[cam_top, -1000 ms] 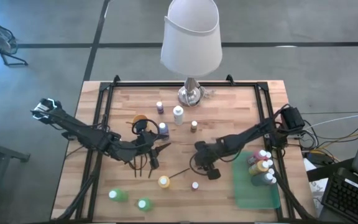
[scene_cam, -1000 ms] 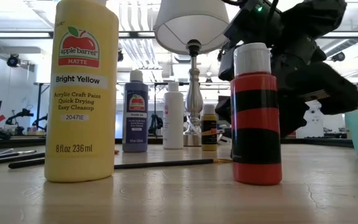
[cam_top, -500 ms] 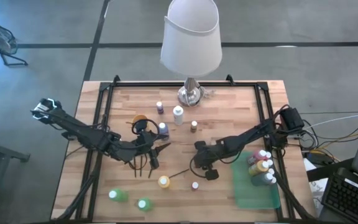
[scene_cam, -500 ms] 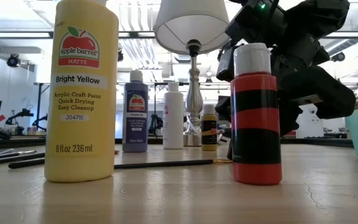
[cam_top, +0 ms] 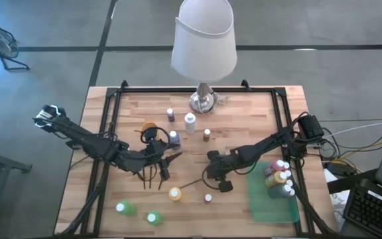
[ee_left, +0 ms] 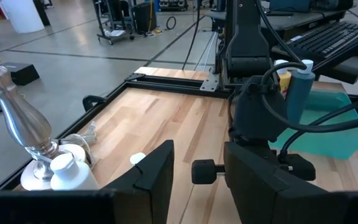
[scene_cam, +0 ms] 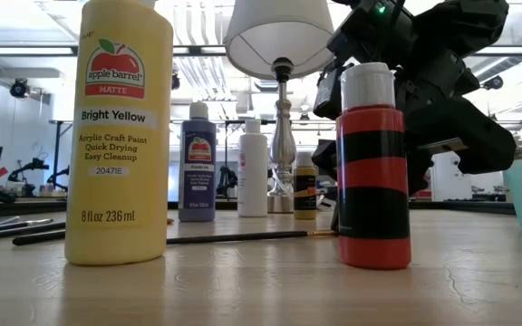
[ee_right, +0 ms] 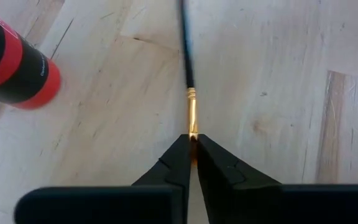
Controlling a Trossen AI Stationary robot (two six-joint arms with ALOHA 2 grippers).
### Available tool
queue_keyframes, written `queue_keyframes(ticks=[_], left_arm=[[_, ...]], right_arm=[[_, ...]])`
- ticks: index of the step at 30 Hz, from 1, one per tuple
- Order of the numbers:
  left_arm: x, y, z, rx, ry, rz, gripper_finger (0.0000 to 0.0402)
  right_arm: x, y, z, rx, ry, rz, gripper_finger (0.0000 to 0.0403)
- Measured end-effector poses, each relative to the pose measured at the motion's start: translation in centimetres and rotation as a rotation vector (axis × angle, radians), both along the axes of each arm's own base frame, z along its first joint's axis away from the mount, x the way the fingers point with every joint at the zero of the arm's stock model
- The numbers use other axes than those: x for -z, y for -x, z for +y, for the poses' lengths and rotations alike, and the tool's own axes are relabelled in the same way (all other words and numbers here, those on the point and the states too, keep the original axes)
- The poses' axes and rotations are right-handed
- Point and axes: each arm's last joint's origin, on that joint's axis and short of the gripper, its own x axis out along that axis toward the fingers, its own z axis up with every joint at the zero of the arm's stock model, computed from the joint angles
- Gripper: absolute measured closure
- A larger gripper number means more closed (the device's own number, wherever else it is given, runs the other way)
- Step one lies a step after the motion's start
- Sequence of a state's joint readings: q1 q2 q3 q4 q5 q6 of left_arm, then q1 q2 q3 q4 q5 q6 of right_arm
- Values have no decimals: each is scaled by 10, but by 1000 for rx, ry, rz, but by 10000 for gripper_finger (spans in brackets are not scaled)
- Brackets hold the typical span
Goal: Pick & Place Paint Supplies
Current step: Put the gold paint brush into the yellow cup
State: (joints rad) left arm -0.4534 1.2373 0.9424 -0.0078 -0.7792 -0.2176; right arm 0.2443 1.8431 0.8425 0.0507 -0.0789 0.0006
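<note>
Right gripper [ee_right: 193, 149]: pinched on the paintbrush [ee_right: 188, 68] at its gold ferrule, beside the red bottle [ee_right: 11, 65].
Left gripper [ee_left: 197, 171]: fingers spread, mid-table [cam_top: 244, 113].

From above I see the lamp [cam_top: 203, 40] at the table's [cam_top: 244, 126] far edge, with three bottles [cam_top: 190, 122] just in front of its base. The left gripper [cam_top: 164, 166] sits left of centre, the right gripper [cam_top: 212, 174] right of centre, on the end of a paintbrush [cam_top: 191, 184]. The tray [cam_top: 270, 204], holding bottles, lies at the near right corner.
</note>
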Motion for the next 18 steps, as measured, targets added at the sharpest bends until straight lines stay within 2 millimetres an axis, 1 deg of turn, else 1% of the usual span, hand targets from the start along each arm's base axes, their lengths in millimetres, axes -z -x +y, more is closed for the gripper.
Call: queue_keyframes(ticks=[2, 9, 18], left_arm=[[0, 0, 0, 0, 0, 0, 255], [0, 0, 0, 0, 1, -1, 255], [0, 0, 0, 0, 2, -1, 255]], right_arm=[[0, 0, 0, 0, 0, 2, 392], [-1, 1, 0, -4, 3, 4, 394], [-12, 7, -2, -41, 30, -1, 395]])
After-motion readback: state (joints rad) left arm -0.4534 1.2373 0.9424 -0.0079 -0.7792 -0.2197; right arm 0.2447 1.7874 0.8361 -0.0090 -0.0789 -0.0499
